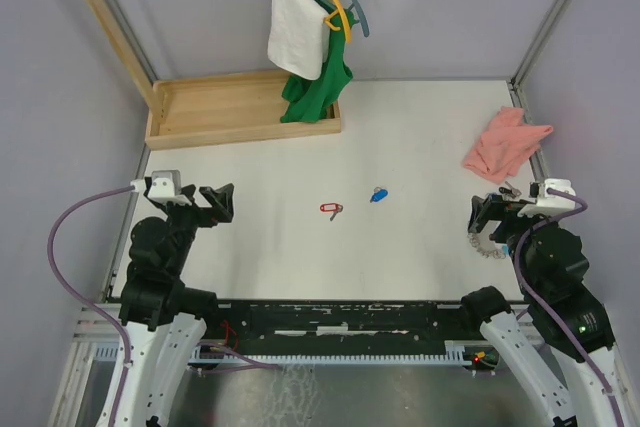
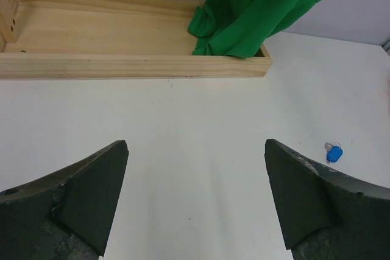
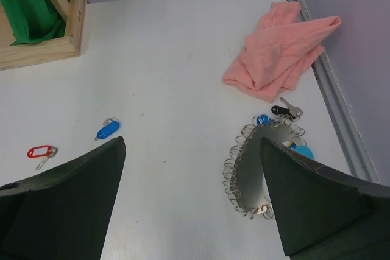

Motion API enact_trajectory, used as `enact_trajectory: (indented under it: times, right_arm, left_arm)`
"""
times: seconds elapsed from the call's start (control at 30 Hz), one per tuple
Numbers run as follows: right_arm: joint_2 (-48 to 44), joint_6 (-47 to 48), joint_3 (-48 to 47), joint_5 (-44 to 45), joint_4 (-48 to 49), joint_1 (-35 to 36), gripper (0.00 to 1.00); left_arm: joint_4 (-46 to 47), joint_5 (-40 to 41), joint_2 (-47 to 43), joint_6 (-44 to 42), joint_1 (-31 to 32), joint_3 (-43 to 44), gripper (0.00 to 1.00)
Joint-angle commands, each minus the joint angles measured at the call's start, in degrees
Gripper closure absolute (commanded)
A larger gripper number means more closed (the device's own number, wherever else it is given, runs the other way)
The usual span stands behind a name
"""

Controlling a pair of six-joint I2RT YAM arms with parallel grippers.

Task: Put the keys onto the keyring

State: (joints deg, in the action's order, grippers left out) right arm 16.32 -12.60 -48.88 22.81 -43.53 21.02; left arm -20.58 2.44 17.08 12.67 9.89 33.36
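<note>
Bright even light, soft shadows, sharp focus throughout.

No lettering, number, brand or sign can be read in any view, not even on the red key tag (image 3: 38, 151) or the blue key head (image 3: 108, 130)

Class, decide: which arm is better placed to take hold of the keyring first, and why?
Right. The keyring lies close beside the right gripper, jaws open, near the table's right edge. The left gripper, also open, sits far across the table.
</note>
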Motion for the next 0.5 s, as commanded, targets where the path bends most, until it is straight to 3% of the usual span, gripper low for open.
enact_trajectory:
  times: [0.0,0.47]
  right_arm:
    - [-0.1,0.0,-0.4,2.0,2.6,0.3,0.00]
    - [1.9,-2.5,-0.2,3.6,2.1,0.3,0.00]
  left_arm:
    - [2.1,-1.3,-1.8,-2.3,0.0,0.8,0.01]
    - [1.0,-2.5,-2.2,-2.5,0.0,1.1,0.01]
